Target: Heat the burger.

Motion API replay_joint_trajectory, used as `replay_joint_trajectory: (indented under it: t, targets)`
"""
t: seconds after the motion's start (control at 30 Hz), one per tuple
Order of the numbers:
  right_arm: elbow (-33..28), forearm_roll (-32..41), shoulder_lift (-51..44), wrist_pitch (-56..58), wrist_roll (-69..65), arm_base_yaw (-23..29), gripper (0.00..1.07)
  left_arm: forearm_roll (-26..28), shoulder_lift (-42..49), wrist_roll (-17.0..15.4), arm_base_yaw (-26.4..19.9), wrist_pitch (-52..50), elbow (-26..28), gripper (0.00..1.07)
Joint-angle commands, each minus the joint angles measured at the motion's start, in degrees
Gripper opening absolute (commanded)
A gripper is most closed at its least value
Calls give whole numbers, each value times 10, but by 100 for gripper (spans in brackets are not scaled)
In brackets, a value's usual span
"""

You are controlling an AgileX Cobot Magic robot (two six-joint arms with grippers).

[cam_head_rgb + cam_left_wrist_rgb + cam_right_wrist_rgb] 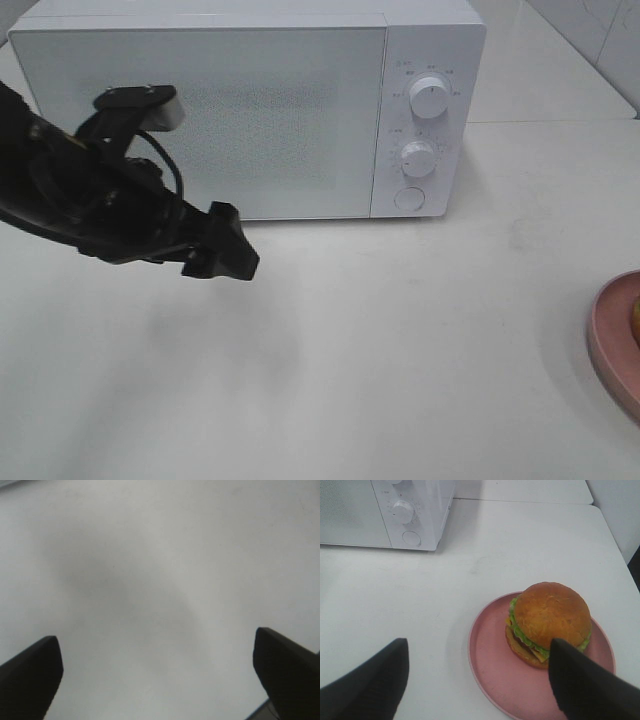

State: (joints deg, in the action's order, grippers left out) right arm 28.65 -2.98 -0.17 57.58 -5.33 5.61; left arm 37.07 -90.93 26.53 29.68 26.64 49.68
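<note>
The burger, with a glossy brown bun, green lettuce and yellow cheese, sits on a round pink plate in the right wrist view. My right gripper hovers above the plate's near side, open and empty, with its fingers spread wide. The exterior view shows only the plate's edge at the far right. The white microwave stands at the back with its door shut. My left gripper hangs low in front of the door. In the left wrist view the left gripper is open over bare table.
Two round knobs and a round button are on the microwave's right panel. The white tabletop stretches between the left arm and the plate. A tiled wall rises at the back right.
</note>
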Motion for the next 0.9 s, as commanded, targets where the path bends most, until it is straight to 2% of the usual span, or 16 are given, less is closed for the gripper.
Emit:
replay_joint_trajectory:
  t: [0.03,0.07,0.1,0.13,0.27,0.33,0.37,0.43,0.47,0.5,0.53,0.57,0.6,0.63,0.7,0.9]
  targets:
    - [-2,1,-17,-4,7,-5,75,-3,39,-1,-42,92,-1,97]
    - [-2,1,-17,-4,7,-5,75,-3,61,-1,-70,129,-1,96]
    - [-2,1,-17,-4,7,-5,75,-3,61,-1,-70,129,-1,96]
    - [-2,1,-17,-4,7,-5,75,-20,87,-1,-96,174,-1,96]
    - [-2,1,-17,-4,7,-5,75,-50,120,-5,-133,238,-1,96]
    - [-2,1,-17,-4,7,-5,75,-83,152,-30,-176,289,-1,96]
    - [-2,1,-17,-4,7,-5,75,-83,152,-30,-176,289,-1,96]
    - [-2,1,-17,-4,7,-5,75,-129,184,-67,-215,329,-1,96]
    - [-2,1,-17,-4,7,-5,75,-129,184,-67,-215,329,-1,96]
    - [-2,1,-17,-4,7,-5,75,-160,208,-112,-242,347,-1,96]
    - [-2,1,-17,-4,7,-5,75,-160,208,-112,-242,347,-1,96]
    - [-2,1,-17,-4,7,-5,75,-171,218,-129,-253,354,-1,96]
    - [-2,1,-17,-4,7,-5,75,-198,245,-162,-275,367,-2,96]
    - [-2,1,-17,-4,7,-5,75,-198,245,-162,-275,367,-2,96]
    - [-2,1,-17,-4,6,-5,75,-232,285,-195,-293,390,-2,96]
    - [-2,1,-17,-4,6,-5,75,-246,366,-199,-296,379,-32,96]
